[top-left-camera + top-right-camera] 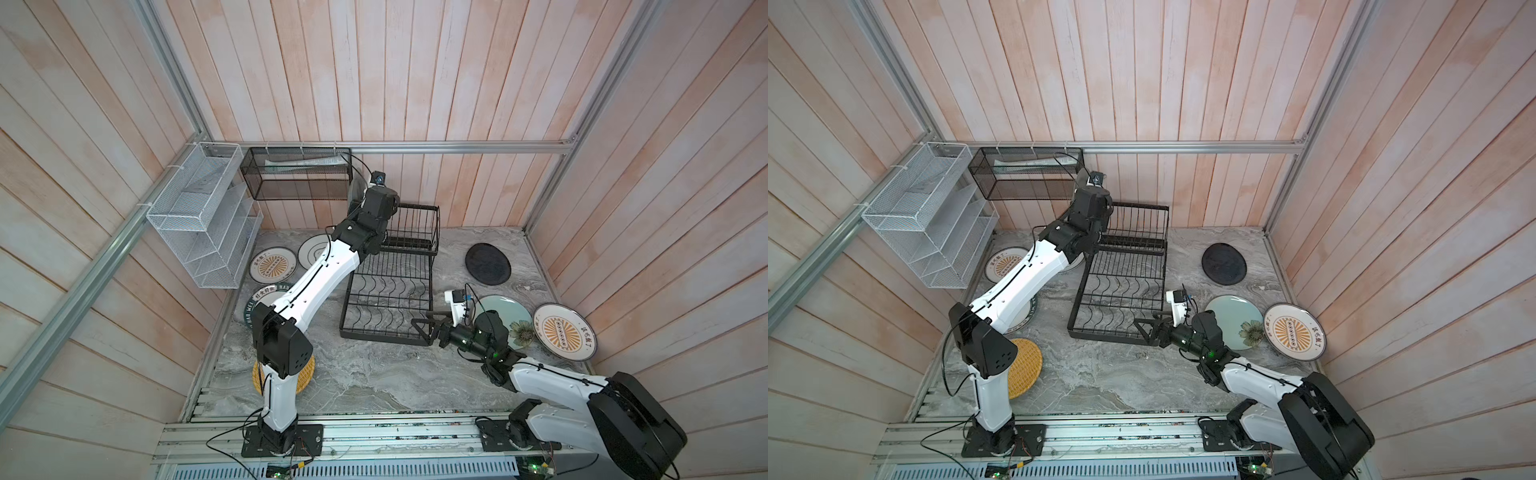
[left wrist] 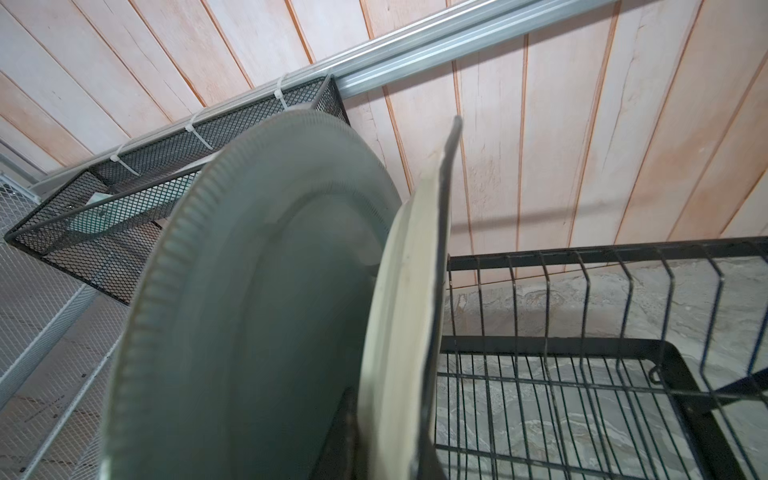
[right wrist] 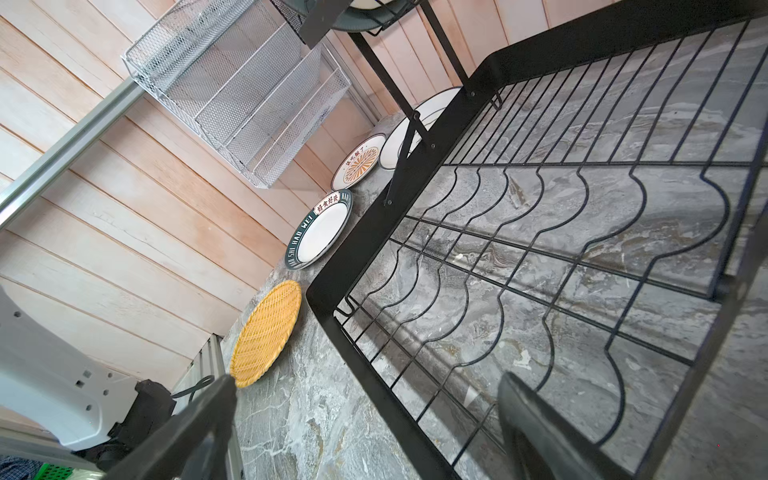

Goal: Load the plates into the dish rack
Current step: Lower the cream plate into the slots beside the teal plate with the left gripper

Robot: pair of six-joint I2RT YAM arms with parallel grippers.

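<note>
A cream plate with a dark edge stands upright over the left end of the raised tier of the dish rack. The left end effector pinches its lower rim, jaws nearly closed on it. Just beside it, also upright, is a grey-green ribbed plate; whether that one sits in a slot cannot be told.

The rack stands mid-table. At the near right corner of its flat lower tier the right end effector is spread wide and grips nothing. In the right wrist view the rack's frame rail runs between its fingers.

The other plates lie flat on the table. Right of the rack are a black plate, a pale green plate partly under the right arm, and just beside that a sunburst plate. Left of the rack are a second sunburst plate, a ringed white plate partly hidden by the left arm, a lettered plate and a yellow woven plate.

On the walls behind hang a white mesh organizer and a black mesh basket.
</note>
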